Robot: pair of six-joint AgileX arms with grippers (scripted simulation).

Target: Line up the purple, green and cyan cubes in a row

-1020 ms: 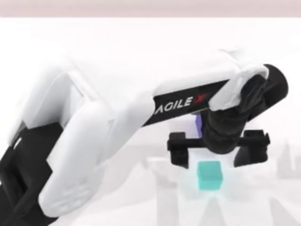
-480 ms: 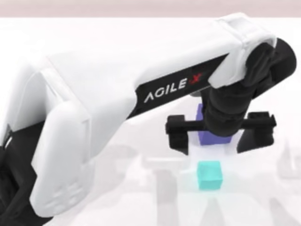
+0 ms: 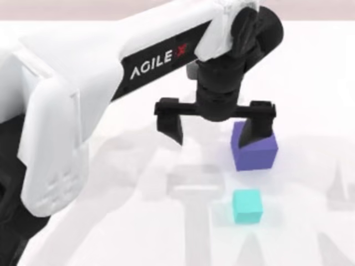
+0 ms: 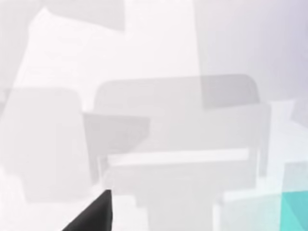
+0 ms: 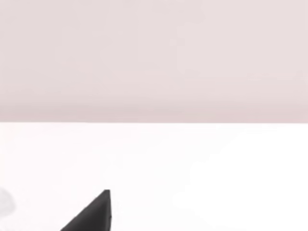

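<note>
One left arm (image 3: 83,105) reaches over the white tabletop (image 3: 310,66), its end effector (image 3: 215,124) spread wide and holding nothing. One purple cube (image 3: 255,152) sits under its right finger; one cyan cube (image 3: 247,205) lies nearer the camera, well apart. Green cube unseen.

A smooth white table (image 3: 310,72) carries two matte cubes: a larger blue-purple cube (image 3: 256,153) and, near it toward the top view's lower edge, a smaller light cyan-turquoise cube (image 3: 247,205), the two standing apart.
</note>
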